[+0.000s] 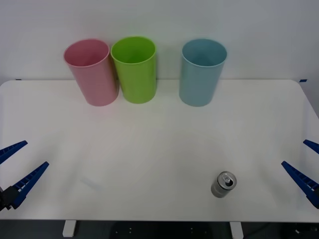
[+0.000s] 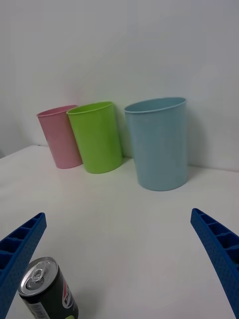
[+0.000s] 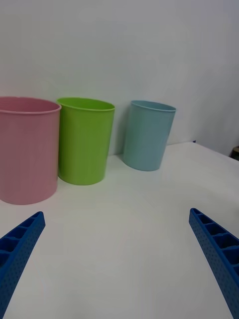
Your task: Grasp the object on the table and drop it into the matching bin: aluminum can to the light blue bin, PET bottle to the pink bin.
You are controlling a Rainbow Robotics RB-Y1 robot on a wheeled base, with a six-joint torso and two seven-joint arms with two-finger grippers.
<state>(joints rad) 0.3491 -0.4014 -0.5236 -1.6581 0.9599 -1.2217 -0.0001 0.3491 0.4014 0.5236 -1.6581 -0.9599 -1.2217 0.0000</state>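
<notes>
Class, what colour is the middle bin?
Lime green, standing between the pink and light blue bins; clearest in the front view.

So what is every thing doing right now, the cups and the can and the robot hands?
aluminum can: upright on the table, top opened, not held
pink bin: upright
lime green bin: upright, touching the pink bin
light blue bin: upright, standing apart
left gripper: open, holding nothing
right gripper: open, holding nothing

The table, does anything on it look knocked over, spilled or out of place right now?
Nothing stands out. The aluminum can stands upright near the table's front edge, and the pink bin, lime green bin and light blue bin stand upright along the back. The left gripper and right gripper wait open at the sides.
</notes>
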